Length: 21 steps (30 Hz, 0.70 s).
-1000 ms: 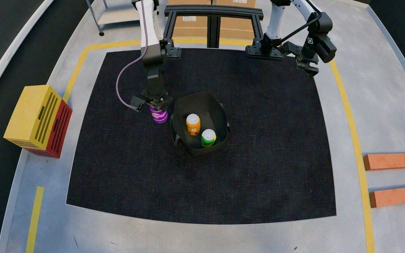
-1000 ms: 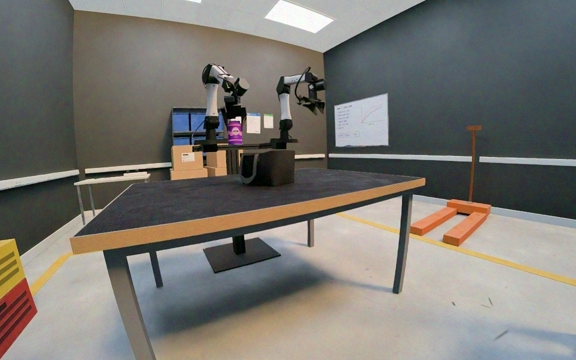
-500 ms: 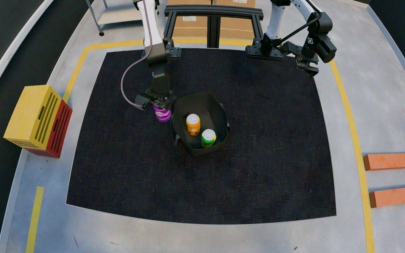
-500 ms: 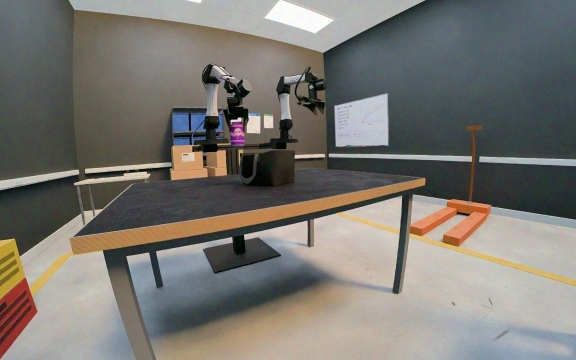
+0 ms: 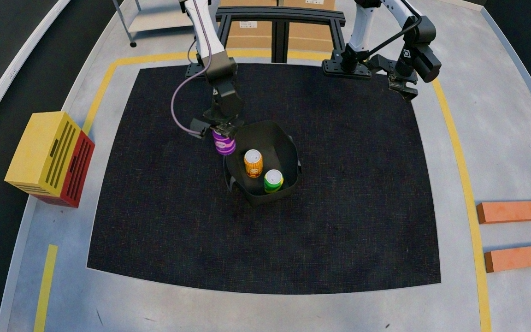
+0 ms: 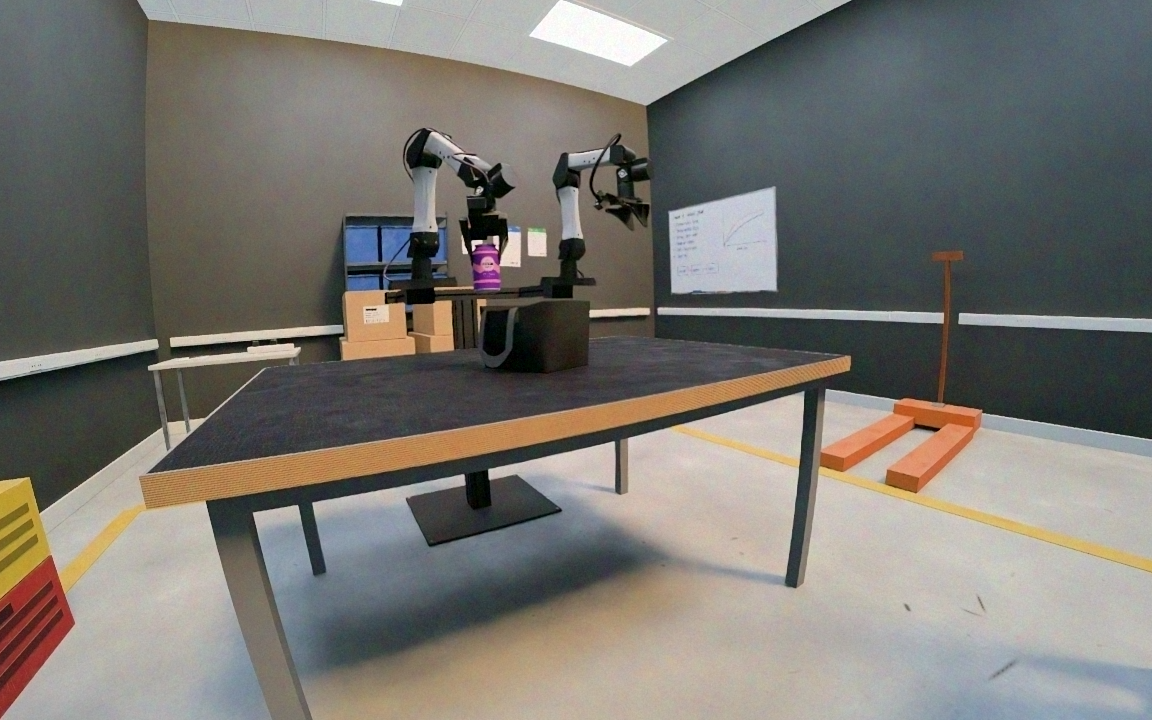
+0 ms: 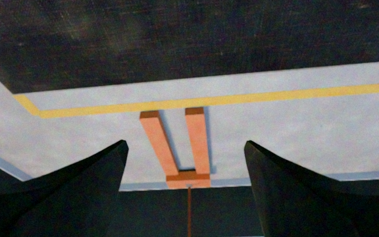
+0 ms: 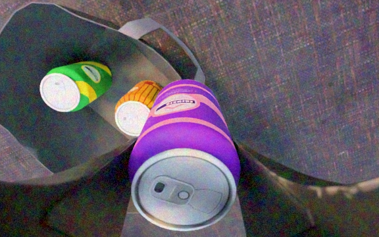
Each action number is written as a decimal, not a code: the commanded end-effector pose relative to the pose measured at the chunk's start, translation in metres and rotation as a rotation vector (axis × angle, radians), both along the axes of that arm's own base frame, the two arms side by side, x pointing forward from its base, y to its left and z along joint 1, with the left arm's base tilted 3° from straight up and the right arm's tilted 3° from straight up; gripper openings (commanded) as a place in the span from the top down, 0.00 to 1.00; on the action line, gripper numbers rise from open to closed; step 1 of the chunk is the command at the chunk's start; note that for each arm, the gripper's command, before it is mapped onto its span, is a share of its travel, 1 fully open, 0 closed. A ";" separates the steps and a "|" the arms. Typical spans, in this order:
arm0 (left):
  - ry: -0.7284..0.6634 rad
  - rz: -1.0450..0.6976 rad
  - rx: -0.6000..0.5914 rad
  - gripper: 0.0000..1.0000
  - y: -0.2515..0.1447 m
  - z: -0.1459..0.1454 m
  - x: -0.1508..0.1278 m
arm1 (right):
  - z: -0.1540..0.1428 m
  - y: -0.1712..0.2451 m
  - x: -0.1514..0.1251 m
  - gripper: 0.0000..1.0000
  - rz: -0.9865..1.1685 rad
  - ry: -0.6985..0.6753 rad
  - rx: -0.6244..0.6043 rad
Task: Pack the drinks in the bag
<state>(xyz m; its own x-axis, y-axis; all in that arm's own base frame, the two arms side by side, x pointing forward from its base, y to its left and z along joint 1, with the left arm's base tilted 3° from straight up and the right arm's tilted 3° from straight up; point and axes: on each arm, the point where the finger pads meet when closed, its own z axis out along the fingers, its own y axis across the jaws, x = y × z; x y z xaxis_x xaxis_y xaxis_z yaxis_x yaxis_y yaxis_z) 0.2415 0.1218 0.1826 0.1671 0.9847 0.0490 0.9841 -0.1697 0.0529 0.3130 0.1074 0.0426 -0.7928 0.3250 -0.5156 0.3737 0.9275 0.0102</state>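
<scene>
The dark canvas bag point(image 5: 261, 200) point(image 6: 553, 338) point(image 8: 15, 138) stands with its walls up. An orange can point(image 5: 253, 165) point(image 8: 140, 93) and a green-yellow can point(image 5: 273, 185) point(image 8: 92, 77) stand upright inside it. My right gripper point(image 5: 222, 131) point(image 6: 485, 245) point(image 8: 185, 141) is shut on a purple can point(image 5: 224, 145) point(image 6: 486, 270) point(image 8: 184, 131). It holds the can upright above the table beside the bag's rim, on the left in the top view. My left gripper point(image 5: 403, 88) point(image 6: 627, 214) point(image 7: 186, 143) is open and empty, far from the bag, high near the mat's far right corner in the top view.
The bag's strap handle point(image 6: 499, 349) point(image 8: 184, 49) loops out from its side on the purple can's side. The dark table top point(image 5: 341, 231) point(image 6: 365, 394) lies under the bag. A black frame point(image 5: 280, 13) stands between the two arm bases.
</scene>
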 end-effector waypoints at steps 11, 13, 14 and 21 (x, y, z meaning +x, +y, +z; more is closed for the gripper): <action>0.002 -0.009 0.006 0.09 0.002 0.000 0.002 | 0.010 0.038 -0.012 0.26 -0.032 -0.044 0.002; 0.002 -0.009 0.006 0.09 0.002 0.000 0.002 | 0.019 0.039 -0.004 0.26 -0.011 -0.079 0.023; 0.002 -0.009 0.006 0.09 0.002 0.000 0.002 | 0.019 0.039 -0.004 0.26 -0.011 -0.079 0.023; 0.002 -0.009 0.006 0.09 0.002 0.000 0.002 | 0.010 0.040 -0.002 0.26 -0.012 -0.064 0.015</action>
